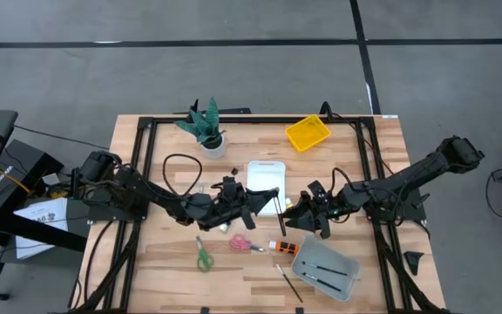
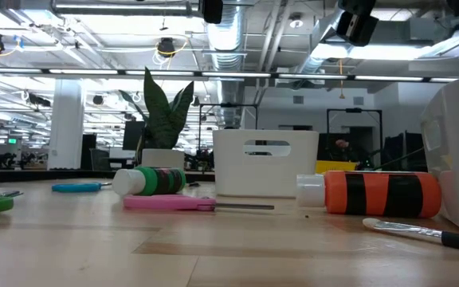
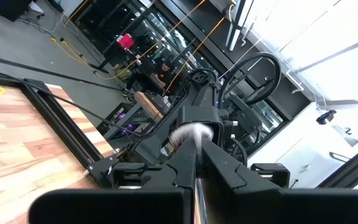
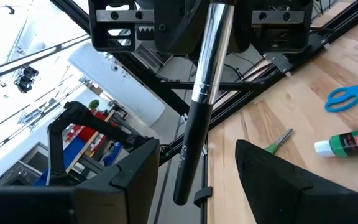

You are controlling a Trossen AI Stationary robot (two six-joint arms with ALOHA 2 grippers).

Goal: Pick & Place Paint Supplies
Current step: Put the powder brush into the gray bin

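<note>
Above the middle of the table (image 1: 146, 262) the two arms meet over a brush (image 1: 279, 214) — a thin thing with a silver ferrule, a glossy black handle and pale bristles. The left end effector (image 1: 264, 199) is clamped shut on its bristle end, and the right end effector (image 1: 293, 218) stands with its fingers (image 4: 272, 180) partly open either side of the dark handle, not pressing it. The brush hangs in the air at about 6 o'clock from the white tray (image 1: 266, 177). On the wood below lie the pink-handled scissors (image 1: 244, 245), the green-handled scissors (image 1: 203, 255) toward 7 o'clock and an orange paint bottle (image 1: 284, 249) with black stripes and a white cap. A green striped bottle (image 2: 150, 181) and blue-handled scissors (image 4: 350, 94) lie under the left arm. Two more dark brushes rest in the grey tray (image 1: 296, 266) at 5 o'clock, and another brush (image 1: 288, 283) lies just beside it on the wood. The yellow tray (image 1: 308, 133) sits at 1 o'clock — the potted plant (image 1: 205, 126) at 11 o'clock.
</note>
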